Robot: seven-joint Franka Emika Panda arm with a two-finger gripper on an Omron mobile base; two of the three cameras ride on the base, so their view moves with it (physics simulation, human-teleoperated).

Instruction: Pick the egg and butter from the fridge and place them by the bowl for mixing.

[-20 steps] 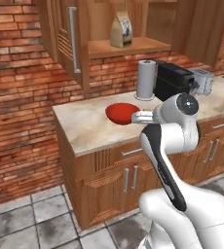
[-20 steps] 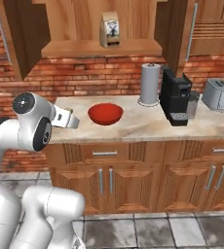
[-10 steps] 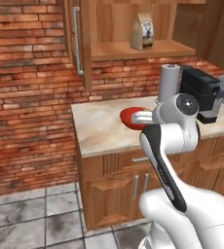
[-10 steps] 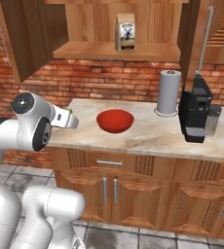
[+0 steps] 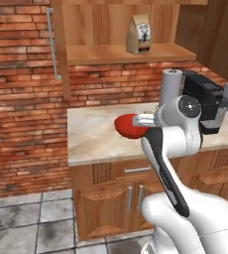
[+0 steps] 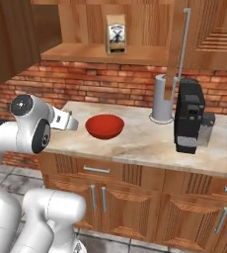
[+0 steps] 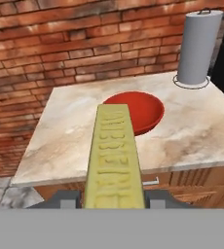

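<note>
End effector (image 7: 115, 197) clamped on butter (image 7: 115, 155) at lower centre, long axis pointing straight ahead toward red bowl (image 7: 142, 111) on counter (image 7: 192, 131), bowl just beyond the stick's far end.

The butter (image 7: 115, 160) is pale yellow with raised lettering stamped down its length. The bowl (image 6: 104, 126) is plain glossy red. The tabletop (image 6: 135, 143) is beige marble with mottled veins, the wall (image 5: 22, 94) is red-brown brick, the cabinets (image 6: 125, 197) warm wood grain, and the paper towel holder (image 7: 197, 47) flat grey.
</note>
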